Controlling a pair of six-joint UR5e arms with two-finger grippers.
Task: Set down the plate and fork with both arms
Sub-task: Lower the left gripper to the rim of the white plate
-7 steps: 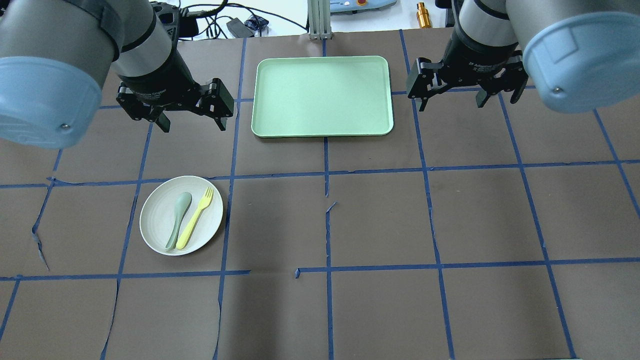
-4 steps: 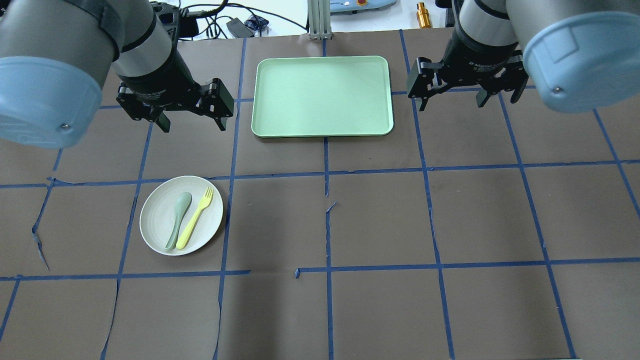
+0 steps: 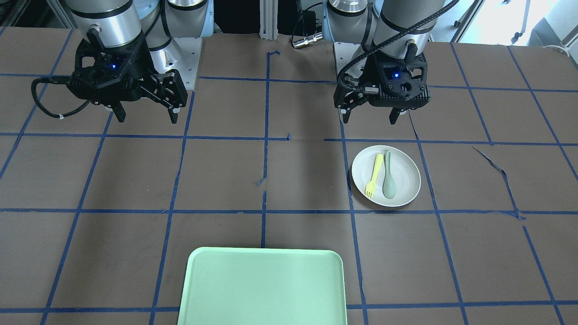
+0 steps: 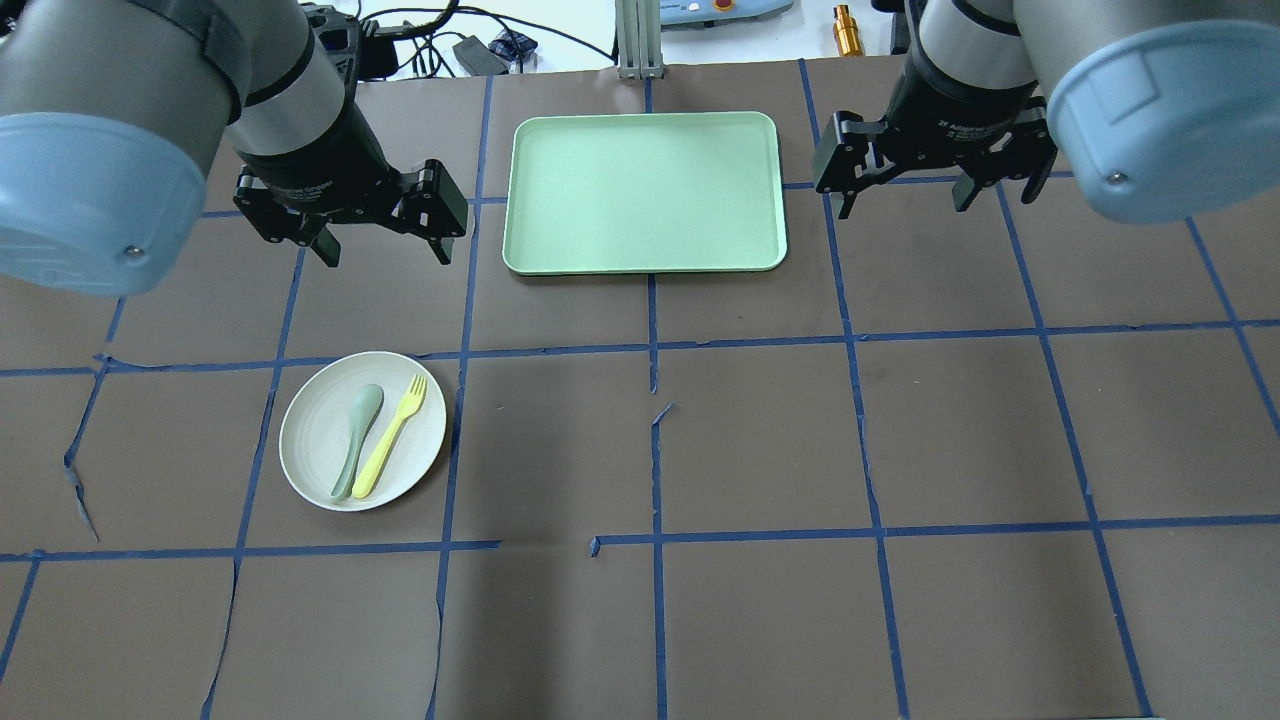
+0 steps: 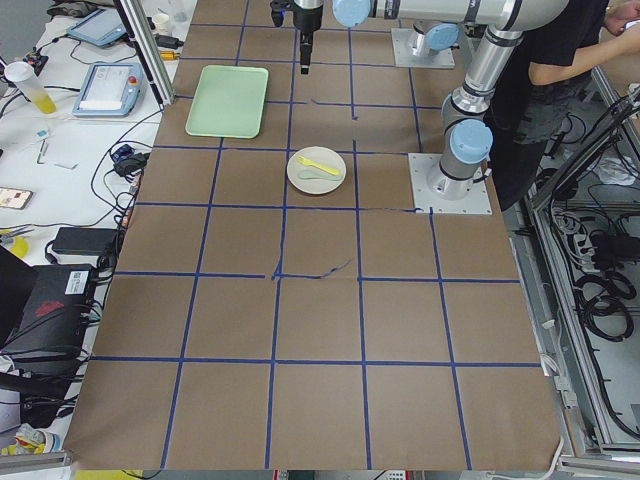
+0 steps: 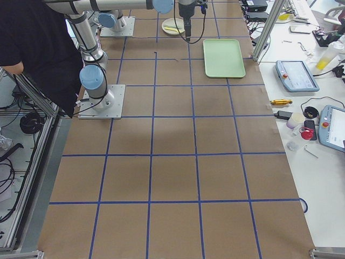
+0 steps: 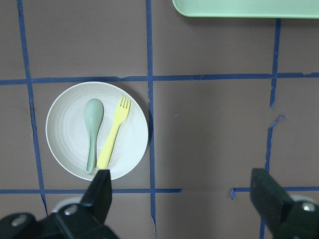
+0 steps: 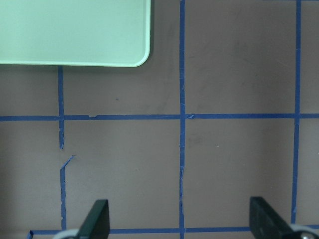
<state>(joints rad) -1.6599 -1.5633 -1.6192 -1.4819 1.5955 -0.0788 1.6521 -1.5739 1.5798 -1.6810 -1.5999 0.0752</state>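
The off-white plate [image 4: 312, 432] lies on the table's left half. The pale-yellow fork [image 4: 390, 435] lies on it next to a grey-green spoon [image 4: 358, 440]. The left wrist view shows the plate [image 7: 67, 129] and the fork [image 7: 113, 134] from above. My left gripper [image 4: 387, 252] is open and empty, hovering beyond the plate, left of the tray. My right gripper [image 4: 905, 205] is open and empty, hovering right of the tray. In the front view the left gripper [image 3: 369, 119] is above the plate [image 3: 406, 176] and the right gripper [image 3: 147, 118] is over bare table.
A mint-green rectangular tray [image 4: 645, 190] lies at the far middle of the table, between the two grippers. Its corner shows in the right wrist view [image 8: 75, 30]. Brown paper with blue tape lines covers the table. Cables and devices lie beyond the far edge.
Almost nothing. The right gripper has not moved. The plate, fork and spoon have not moved.
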